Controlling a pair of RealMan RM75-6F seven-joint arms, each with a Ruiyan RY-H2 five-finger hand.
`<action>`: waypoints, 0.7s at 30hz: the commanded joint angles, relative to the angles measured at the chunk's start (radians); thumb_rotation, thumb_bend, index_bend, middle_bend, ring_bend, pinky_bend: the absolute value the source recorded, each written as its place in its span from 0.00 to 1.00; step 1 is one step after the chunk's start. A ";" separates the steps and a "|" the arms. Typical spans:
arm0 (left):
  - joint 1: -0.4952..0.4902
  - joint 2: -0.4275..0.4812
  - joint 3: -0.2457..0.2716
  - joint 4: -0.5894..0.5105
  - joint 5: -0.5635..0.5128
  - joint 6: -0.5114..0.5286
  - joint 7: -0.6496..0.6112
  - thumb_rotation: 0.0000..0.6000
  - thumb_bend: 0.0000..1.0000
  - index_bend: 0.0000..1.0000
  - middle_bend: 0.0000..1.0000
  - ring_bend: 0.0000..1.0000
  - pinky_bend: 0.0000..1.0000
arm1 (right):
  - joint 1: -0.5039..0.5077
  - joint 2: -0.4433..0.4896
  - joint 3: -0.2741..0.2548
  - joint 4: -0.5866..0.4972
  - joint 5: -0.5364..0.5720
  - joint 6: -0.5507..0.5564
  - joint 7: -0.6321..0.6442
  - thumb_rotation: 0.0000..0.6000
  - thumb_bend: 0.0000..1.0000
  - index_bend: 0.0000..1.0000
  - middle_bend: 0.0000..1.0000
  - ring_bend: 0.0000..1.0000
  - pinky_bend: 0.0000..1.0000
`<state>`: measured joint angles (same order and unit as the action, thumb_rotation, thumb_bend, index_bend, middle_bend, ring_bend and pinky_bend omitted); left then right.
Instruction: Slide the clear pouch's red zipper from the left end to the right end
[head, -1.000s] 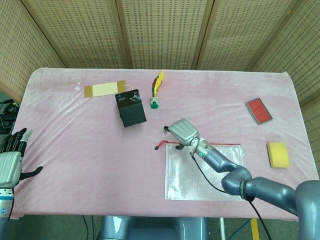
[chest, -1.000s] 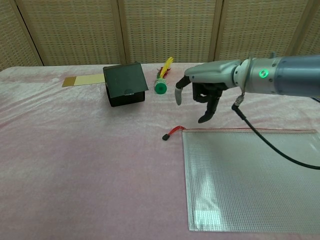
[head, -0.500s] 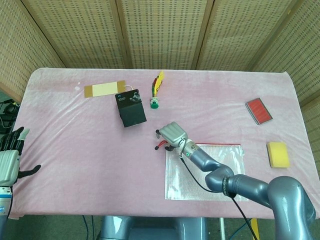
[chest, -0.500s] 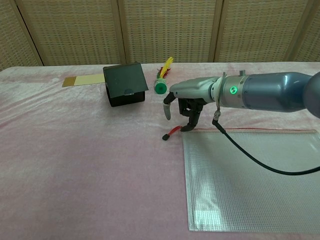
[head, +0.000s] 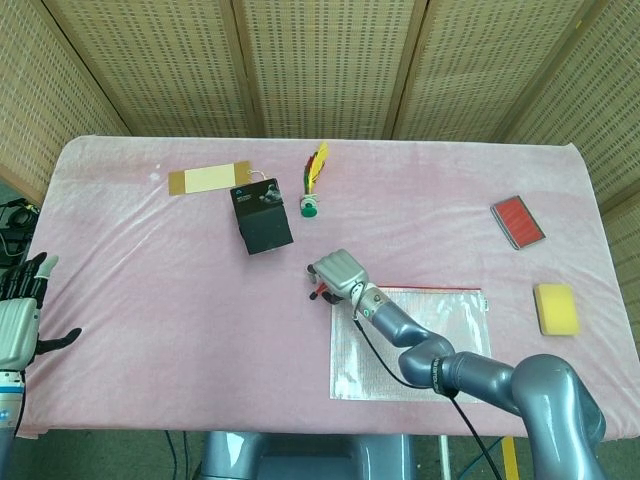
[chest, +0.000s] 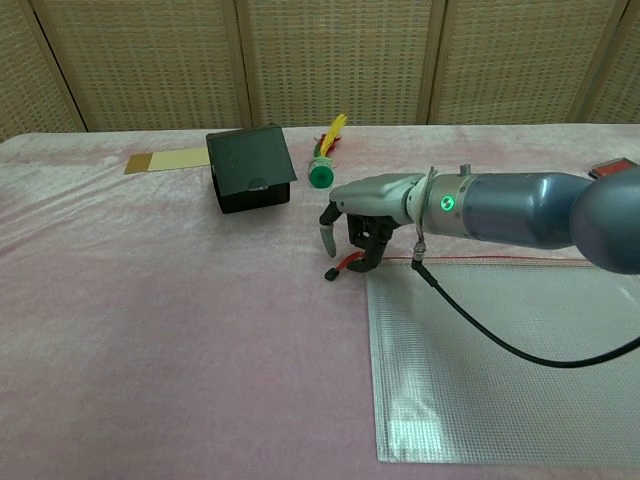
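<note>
Red zipper pull sits at the left end of the clear pouch, its tab sticking out past the pouch's top-left corner onto the pink cloth of the table. The pouch itself lies flat near the front edge of the table, a little right of the middle. From where things lie, I'd say none of the slide has happened yet: the whole run of red track toward the right end is still to do.

The right hand is down over that left end, palm facing the cloth, forearm stretching away to the right above the pouch's top edge. Its fingers curl down at the pull and look to be touching it, with the index finger hanging just to the left, but I cannot tell whether the tab is actually pinched or only brushed. In the head view the red pull and the thumb tip show beside the hand.

The left hand hangs off the table's left edge, well apart from everything, fingers spread and holding nothing.
</note>
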<state>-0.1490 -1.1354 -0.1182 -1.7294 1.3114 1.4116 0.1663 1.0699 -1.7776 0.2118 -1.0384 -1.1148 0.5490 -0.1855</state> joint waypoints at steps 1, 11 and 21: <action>-0.001 0.001 0.000 0.000 -0.001 -0.001 -0.002 1.00 0.00 0.00 0.00 0.00 0.00 | 0.000 -0.018 -0.011 0.023 -0.022 0.014 0.009 1.00 0.55 0.46 0.98 0.96 1.00; -0.004 -0.002 0.000 0.005 -0.007 -0.004 0.001 1.00 0.00 0.00 0.00 0.00 0.00 | 0.000 -0.055 -0.027 0.074 -0.085 0.029 0.065 1.00 0.55 0.46 0.98 0.96 1.00; -0.007 -0.004 0.000 0.005 -0.013 -0.006 0.004 1.00 0.00 0.00 0.00 0.00 0.00 | -0.005 -0.081 -0.028 0.117 -0.130 0.054 0.125 1.00 0.55 0.56 0.98 0.96 1.00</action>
<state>-0.1555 -1.1393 -0.1182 -1.7234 1.2989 1.4064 0.1703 1.0667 -1.8555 0.1846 -0.9254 -1.2379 0.5973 -0.0673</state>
